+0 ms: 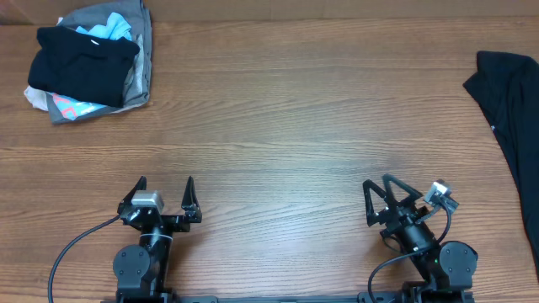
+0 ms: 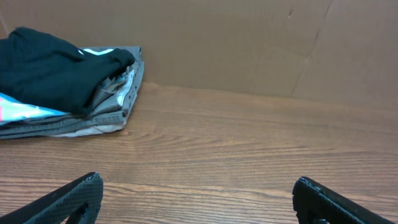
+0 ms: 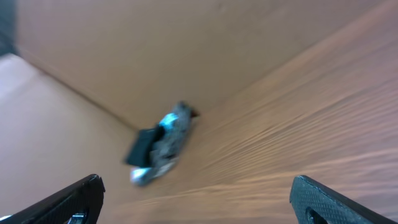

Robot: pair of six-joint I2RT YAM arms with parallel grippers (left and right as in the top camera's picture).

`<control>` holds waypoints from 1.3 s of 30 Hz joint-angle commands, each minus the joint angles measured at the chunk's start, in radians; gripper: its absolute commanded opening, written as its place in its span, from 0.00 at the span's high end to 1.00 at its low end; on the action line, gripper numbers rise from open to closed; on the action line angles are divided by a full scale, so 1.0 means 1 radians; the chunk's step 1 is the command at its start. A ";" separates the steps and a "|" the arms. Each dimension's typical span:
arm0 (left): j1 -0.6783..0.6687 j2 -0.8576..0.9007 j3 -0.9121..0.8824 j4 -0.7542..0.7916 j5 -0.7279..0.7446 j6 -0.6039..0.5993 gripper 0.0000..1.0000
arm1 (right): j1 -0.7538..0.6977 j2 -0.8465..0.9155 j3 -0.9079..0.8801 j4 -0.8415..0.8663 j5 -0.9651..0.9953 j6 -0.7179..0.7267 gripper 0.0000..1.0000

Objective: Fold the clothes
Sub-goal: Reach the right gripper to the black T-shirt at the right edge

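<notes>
Inspecting from overhead, you find the black T-shirt [image 1: 515, 109] lying rumpled at the edge of the surface [image 1: 278, 109] farthest from the heap of mixed garments [image 1: 88, 59]. It runs partly out of frame and nothing touches it. Your left jaws stand spread and empty, on the heap's side but well short of it. Your right jaws are equally spread and empty, far from the heap and nearer the shirt. Judgement: both are held wide in readiness for a first grasp, and folding has not begun. The shirt likely needs drawing onto the bare wood, clear of the heap. The right wrist view is blurred.
</notes>
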 commanded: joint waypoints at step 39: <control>0.007 -0.009 -0.003 -0.003 -0.014 0.019 0.00 | -0.277 1.817 1.801 -0.890 0.647 -0.733 0.00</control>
